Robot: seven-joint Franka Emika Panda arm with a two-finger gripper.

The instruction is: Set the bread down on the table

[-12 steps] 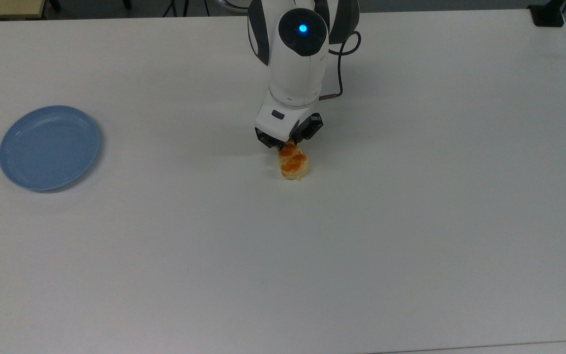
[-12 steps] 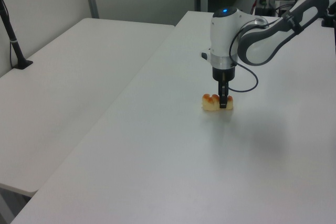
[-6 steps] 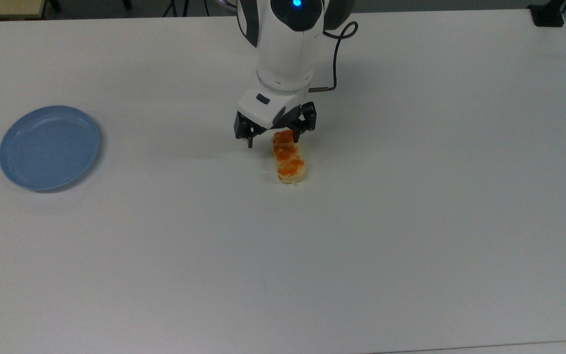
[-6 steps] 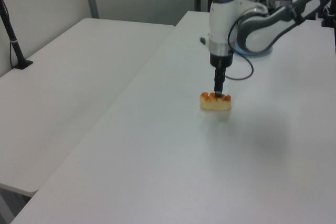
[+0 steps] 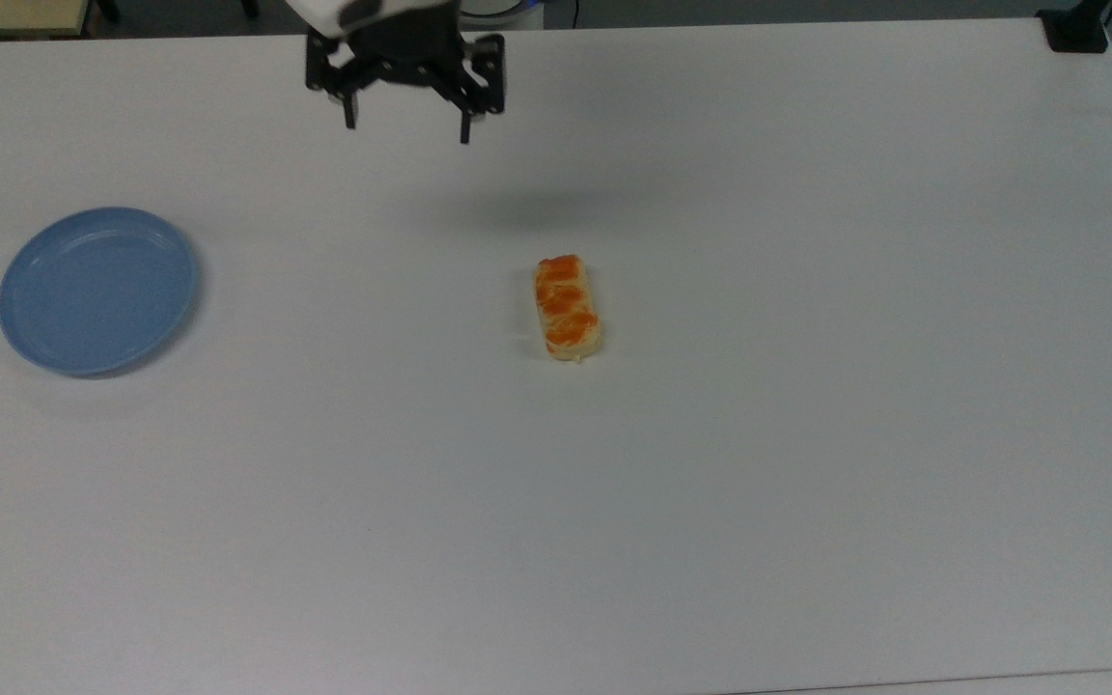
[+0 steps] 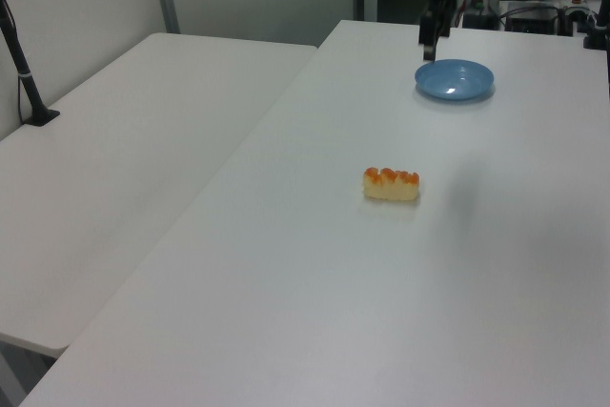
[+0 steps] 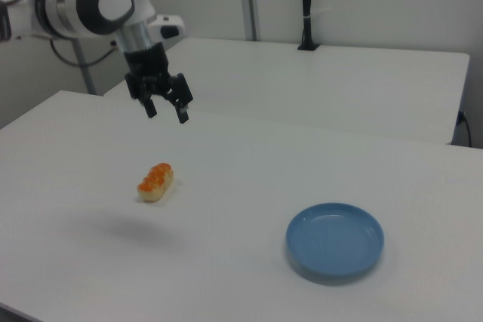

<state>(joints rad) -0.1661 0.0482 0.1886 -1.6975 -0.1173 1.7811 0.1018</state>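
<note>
The bread (image 5: 568,307), a pale-yellow bun with three orange glazed patches, lies flat on the white table (image 5: 807,434) near the middle, touched by nothing. The left view shows the bread (image 6: 391,184) and the right view the bread (image 7: 155,181) lying alone on the tabletop. My gripper (image 5: 406,130) hangs high above the table, open with nothing between its fingers, up and to the left of the bread in the top view. In the right view the gripper (image 7: 167,114) hovers well above the bun.
A round blue plate (image 5: 97,290) with nothing on it sits at the top view's left, far from the bread. A second white table (image 7: 339,81) stands behind in the right view. A black post base (image 5: 1077,29) sits at the table's top right corner.
The gripper was shut on the bread a second ago, then opened and left it on the table. It has since risen and pulled away toward the top view's upper left.
</note>
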